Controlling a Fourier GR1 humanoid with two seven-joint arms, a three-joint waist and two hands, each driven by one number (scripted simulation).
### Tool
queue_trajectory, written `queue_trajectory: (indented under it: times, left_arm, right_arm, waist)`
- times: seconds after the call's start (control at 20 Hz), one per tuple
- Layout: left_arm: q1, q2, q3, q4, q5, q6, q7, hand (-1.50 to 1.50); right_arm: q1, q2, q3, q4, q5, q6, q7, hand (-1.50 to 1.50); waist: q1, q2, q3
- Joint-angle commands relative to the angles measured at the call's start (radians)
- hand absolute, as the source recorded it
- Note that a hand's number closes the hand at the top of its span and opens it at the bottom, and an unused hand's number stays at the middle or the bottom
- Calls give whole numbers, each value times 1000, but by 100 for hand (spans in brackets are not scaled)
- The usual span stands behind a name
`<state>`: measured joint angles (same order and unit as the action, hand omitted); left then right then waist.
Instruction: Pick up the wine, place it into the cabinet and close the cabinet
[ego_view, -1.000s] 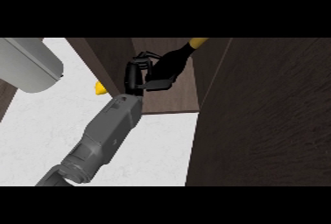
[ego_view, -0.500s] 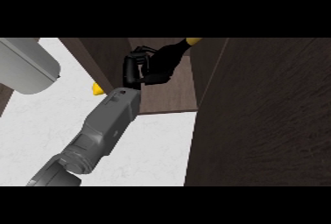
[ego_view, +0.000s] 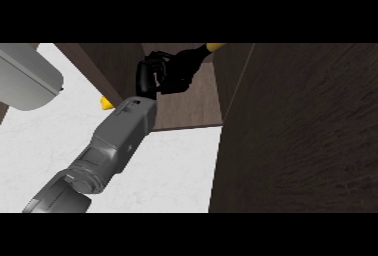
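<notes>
One hand, the left, has its fingers curled round the wine inside the cabinet.

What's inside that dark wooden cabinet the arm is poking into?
A robot hand is inside the cabinet, curled round a dark wine bottle with a yellow top. The robot hand covers the bottle's lower part, and the open door hides the cabinet's right side.

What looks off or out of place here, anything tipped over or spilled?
Nothing is spilled or broken. The wine bottle is tilted rather than upright, gripped by the left hand inside the open cabinet, its yellow top pointing up and to the right. A small yellow thing shows on the counter by the cabinet's edge; what it is cannot be told.
</notes>
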<state>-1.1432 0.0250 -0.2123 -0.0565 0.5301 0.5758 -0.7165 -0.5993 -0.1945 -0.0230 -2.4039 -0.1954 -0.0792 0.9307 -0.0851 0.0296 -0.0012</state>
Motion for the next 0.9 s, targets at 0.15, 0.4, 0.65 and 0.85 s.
queue_trajectory:
  times: [0.15, 0.4, 0.65, 0.85]
  left_arm:
    - [-8, -20, 7, 41, -5, 49, 28, 150]
    - [55, -11, 84, -13, 69, -88, -16, 150]
    - [78, -24, 118, -22, 104, -154, 2, 150]
    - [126, -25, 139, -29, 133, -234, 4, 150]
  right_arm:
    - [-27, 2, 2, -35, -30, -8, 20, -150]
    - [-36, 2, 23, -47, -23, -21, 59, -150]
    - [-30, 17, 17, -44, -29, -20, 34, -150]
    - [-29, 15, 18, 0, -37, 14, -13, -150]
  waist:
    - [-20, 7, -1]
    - [-20, 5, -4]
    - [-37, 7, -3]
    - [-38, 11, -2]
